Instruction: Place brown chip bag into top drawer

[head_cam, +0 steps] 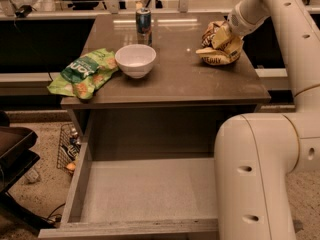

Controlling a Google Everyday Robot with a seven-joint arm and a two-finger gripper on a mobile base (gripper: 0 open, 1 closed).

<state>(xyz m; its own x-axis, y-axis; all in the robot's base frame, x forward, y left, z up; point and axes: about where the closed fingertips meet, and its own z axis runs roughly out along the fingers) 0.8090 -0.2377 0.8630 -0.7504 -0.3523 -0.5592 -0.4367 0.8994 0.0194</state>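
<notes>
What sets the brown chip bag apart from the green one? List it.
The brown chip bag is tan and dark brown; the green chip bag is green. The brown one is bunched up at the gripper, at the tabletop's right rear; the green one lies flat, overhanging the left edge. Both are outside the top drawer.

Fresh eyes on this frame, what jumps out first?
The bulky white arm fills the right foreground, stretched to the back right of the table, where the gripper is at the brown chip bag. Under the tabletop, the top drawer stands pulled wide open. A green chip bag droops over the table's left edge beside a white bowl.
</notes>
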